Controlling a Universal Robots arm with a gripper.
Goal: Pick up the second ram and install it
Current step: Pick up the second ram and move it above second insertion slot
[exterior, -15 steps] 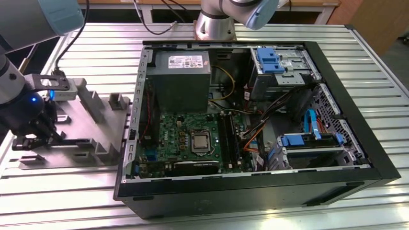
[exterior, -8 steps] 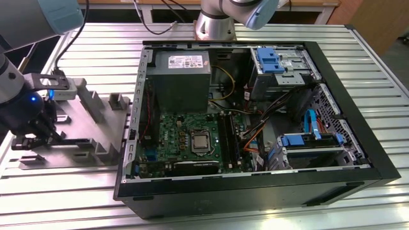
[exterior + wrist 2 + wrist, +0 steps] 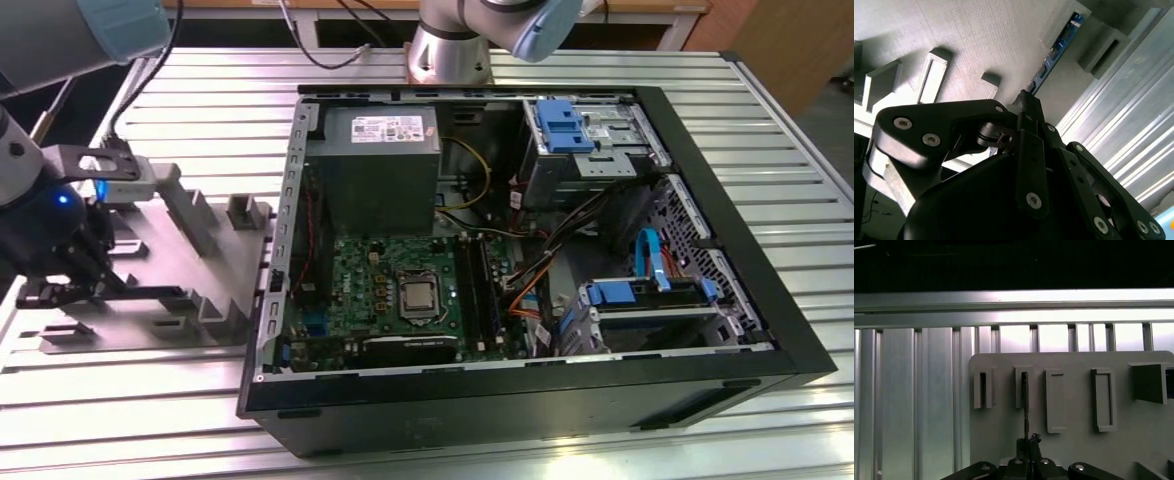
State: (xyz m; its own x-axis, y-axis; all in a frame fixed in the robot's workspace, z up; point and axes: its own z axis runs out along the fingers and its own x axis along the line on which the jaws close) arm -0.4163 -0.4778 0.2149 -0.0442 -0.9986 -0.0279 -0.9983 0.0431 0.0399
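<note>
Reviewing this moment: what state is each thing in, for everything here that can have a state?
second ram: on edge in a slot, clamped between the jaws.
gripper: shut on the second ram.
holder tray: lying flat, with the second ram in one of its slots.
computer case: on its side, side panel off, inside exposed.
processor: uncovered, no cooler on it.

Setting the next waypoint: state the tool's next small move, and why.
Probably draw the tool straight out, away from the holder tray: it looks shut on the second ram, which stands edge-on in a tray slot, while the motherboard lies in the open case at the exterior view's right.
</note>
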